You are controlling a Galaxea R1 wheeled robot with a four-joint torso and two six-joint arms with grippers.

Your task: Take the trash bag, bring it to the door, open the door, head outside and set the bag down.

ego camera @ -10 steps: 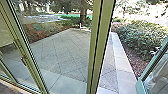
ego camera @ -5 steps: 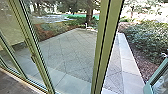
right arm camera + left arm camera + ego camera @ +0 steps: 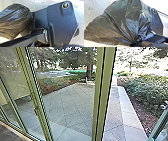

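Observation:
The black trash bag point(image 3: 117, 23) hangs gathered into tight folds in the left wrist view, pinched at its neck by my left gripper point(image 3: 135, 43). In the right wrist view the same dark bag point(image 3: 15, 21) bulges beside the robot's plate, apart from the jointed bar. The head view has a green-framed glass door leaf point(image 3: 160, 124) standing at the lower right, with an opening between it and a thick green post point(image 3: 103, 94).
Glass panels in green frames point(image 3: 37, 97) stand on the left and centre. Beyond lies a paved yard point(image 3: 75, 104) with a pale stone border point(image 3: 130, 114). Bushes point(image 3: 147, 92) grow on the right, and a tree trunk point(image 3: 90, 70) rises farther back.
The head camera has turned and tilted a little, so the yard and frames sit differently in view. Less of the door leaf at the right shows now.

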